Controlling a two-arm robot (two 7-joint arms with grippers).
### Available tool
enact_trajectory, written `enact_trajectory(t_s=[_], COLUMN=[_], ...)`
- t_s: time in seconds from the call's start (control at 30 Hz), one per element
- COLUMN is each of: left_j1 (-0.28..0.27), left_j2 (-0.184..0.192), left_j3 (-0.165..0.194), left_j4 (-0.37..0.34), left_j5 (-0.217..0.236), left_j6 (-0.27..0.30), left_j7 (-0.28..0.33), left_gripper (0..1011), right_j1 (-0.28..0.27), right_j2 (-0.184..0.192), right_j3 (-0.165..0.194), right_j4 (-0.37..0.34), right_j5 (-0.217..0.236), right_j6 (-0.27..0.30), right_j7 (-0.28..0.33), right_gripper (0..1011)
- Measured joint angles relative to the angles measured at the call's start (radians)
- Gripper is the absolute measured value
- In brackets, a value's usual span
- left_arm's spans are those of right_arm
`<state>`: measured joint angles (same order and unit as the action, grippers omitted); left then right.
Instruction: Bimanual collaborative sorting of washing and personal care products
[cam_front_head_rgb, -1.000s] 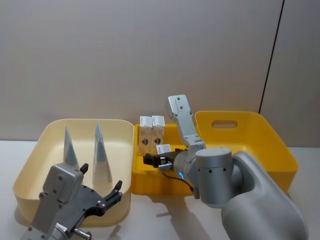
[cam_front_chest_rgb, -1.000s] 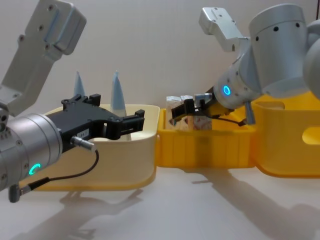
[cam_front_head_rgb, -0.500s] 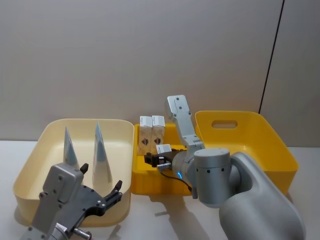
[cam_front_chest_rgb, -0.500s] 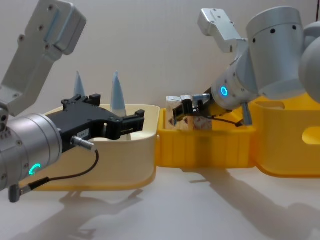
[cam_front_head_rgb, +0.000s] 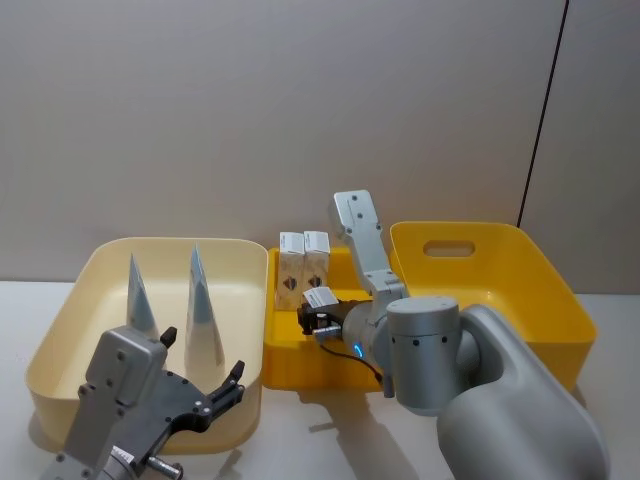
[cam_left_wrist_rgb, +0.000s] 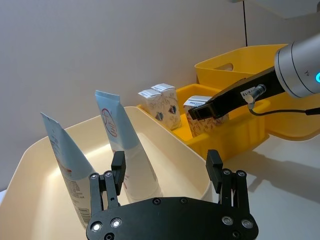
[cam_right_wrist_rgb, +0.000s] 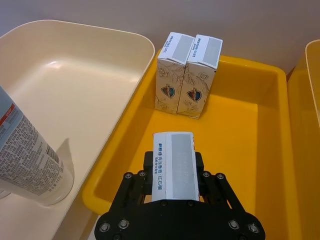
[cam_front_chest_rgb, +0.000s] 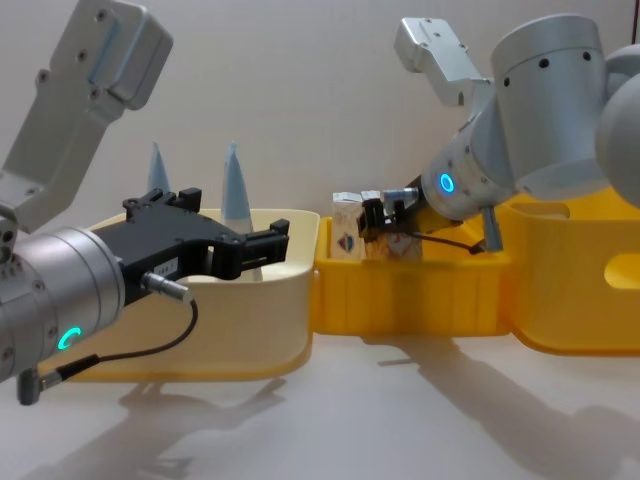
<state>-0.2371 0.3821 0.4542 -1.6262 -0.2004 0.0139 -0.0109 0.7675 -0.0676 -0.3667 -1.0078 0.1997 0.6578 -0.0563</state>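
Two light-blue tubes stand upright, crimp up, in the cream bin. My left gripper hovers open at that bin's near wall, nothing between its fingers; the left wrist view has the tubes just beyond it. In the small yellow bin, two white cartons stand side by side at the back. My right gripper is shut on a third white carton, still standing in the bin's front part, in front of the standing pair.
A larger yellow bin with a handle slot stands to the right, touching the small one. The three bins sit in a row on a pale table against a plain wall. My right arm's elbow rises in front of the yellow bins.
My right gripper, having just closed on the carton, has shifted slightly farther in over the small yellow bin toward the standing cartons. The left gripper has not moved.
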Motion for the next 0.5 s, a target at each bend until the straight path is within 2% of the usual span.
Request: enact_trajectory(t_s=[0.5], left_j1=[0.0], left_j2=[0.0], left_j3=[0.0], left_j4=[0.0], left_j5=[0.0], left_j6=[0.0], left_j7=[0.0], left_gripper=[1003], right_j1=[0.001], right_j2=[-0.001], right_j3=[0.001], right_j4=[0.001], right_j5=[0.0], right_j6=[-0.004], right_j7=[0.002], right_gripper=[421])
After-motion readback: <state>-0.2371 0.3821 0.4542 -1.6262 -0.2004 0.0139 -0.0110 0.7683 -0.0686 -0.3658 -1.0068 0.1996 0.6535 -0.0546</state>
